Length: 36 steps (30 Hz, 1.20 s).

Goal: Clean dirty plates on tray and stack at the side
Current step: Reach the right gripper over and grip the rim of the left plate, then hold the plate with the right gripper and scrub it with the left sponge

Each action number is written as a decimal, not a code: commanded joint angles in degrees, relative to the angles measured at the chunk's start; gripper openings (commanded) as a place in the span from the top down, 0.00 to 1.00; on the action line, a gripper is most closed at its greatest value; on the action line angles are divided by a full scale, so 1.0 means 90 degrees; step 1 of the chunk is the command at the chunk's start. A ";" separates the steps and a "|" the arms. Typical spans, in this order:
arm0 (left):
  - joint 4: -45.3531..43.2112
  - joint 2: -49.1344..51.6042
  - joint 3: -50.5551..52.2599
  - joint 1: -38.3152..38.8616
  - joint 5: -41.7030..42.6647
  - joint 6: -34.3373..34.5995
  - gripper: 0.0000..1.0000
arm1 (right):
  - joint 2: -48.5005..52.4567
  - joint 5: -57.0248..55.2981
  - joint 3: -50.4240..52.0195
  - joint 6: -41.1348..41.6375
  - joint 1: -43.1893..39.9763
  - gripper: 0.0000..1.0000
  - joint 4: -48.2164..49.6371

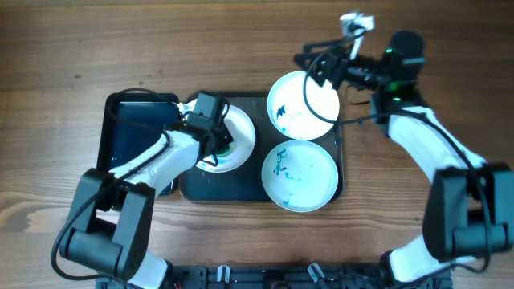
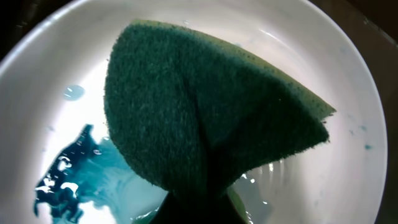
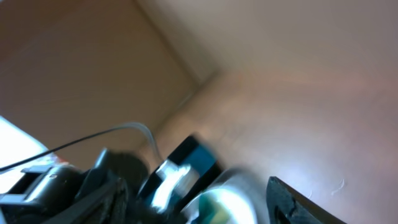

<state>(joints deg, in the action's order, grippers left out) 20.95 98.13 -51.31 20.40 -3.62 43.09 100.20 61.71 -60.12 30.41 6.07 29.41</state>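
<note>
Three white plates with blue-teal stains lie on the dark tray. My left gripper is shut on a green sponge and presses it onto the left plate. In the left wrist view, that plate holds a teal smear at its lower left. My right gripper is open over the far rim of the upper right plate. In the right wrist view, its fingers are wide apart with a blurred white plate between them. The lower right plate lies free.
A smaller deep black tray holding bluish water stands left of the large tray, under my left arm. Bare wooden table surrounds both trays. My right arm reaches in from the right edge with a cable looping over the upper plate.
</note>
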 commanded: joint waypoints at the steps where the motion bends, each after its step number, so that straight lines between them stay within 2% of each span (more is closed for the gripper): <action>1: 0.0034 -0.0136 0.0034 -0.0253 0.0046 0.0100 0.96 | 0.0347 -0.0474 -0.0775 -0.0408 0.0583 0.32 -0.1943; 3: 0.0032 -0.0136 0.0034 -0.0296 0.0090 0.0097 0.96 | 0.0386 -0.2191 -0.1406 -0.1705 0.0991 0.34 -0.4065; 4: 0.0032 -0.0136 0.0034 -0.0304 0.0090 0.0097 0.96 | 0.0391 -0.3604 -0.1812 -0.2421 0.1326 0.30 -0.5149; 5: 0.0032 -0.0136 0.0034 -0.0304 0.0092 0.0097 0.96 | 0.0391 -0.4872 -0.2108 -0.2829 0.1659 0.20 -0.5812; 7: 0.0029 -0.0136 0.0034 -0.0304 0.0090 0.0097 0.96 | 0.0391 -0.5921 -0.2339 -0.2900 0.2093 0.17 -0.6159; 10: 0.0032 -0.0136 0.0034 -0.0304 0.0090 0.0100 0.96 | 0.0495 -0.5569 -0.2324 -0.3096 0.2421 0.21 -0.6210; 11: 0.0029 -0.0136 0.0034 -0.0304 0.0090 0.0100 0.96 | 0.0653 -0.5408 -0.2324 -0.3094 0.2533 0.25 -0.6207; 13: 0.0029 -0.0136 0.0034 -0.0304 0.0090 0.0097 0.96 | 0.0942 -0.5350 -0.2324 -0.3092 0.2642 0.38 -0.6171; 17: 0.0032 -0.0136 0.0034 -0.0304 0.0092 0.0097 0.96 | 0.1469 -0.4422 -0.2324 -0.3259 0.2708 0.41 -0.6079; 20: 0.0027 -0.0136 0.0034 -0.0304 0.0092 0.0100 0.96 | 0.1753 -0.4039 -0.2319 -0.3266 0.2708 0.49 -0.6156; 29: -0.0029 -0.0136 0.0034 -0.0304 0.0204 0.0102 0.96 | 0.2358 -0.4048 -0.2319 -0.3376 0.2822 0.53 -0.6297; 31: -0.0143 -0.0136 0.0034 -0.0304 0.0488 0.0102 0.96 | 0.2397 -0.4070 -0.2319 -0.3371 0.2824 0.57 -0.6297; 33: -0.0270 -0.0136 0.0034 -0.0304 0.0760 0.0102 0.96 | 0.2402 -0.4303 -0.2319 -0.3305 0.2824 0.67 -0.6312; 36: -0.0308 -0.0136 0.0034 -0.0279 0.0804 0.0102 0.96 | 0.2538 -0.4796 -0.2319 -0.3218 0.2824 0.72 -0.6348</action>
<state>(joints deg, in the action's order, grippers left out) 18.96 98.02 -51.18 18.02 1.17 43.66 120.99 22.83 -80.29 1.13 31.27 -27.38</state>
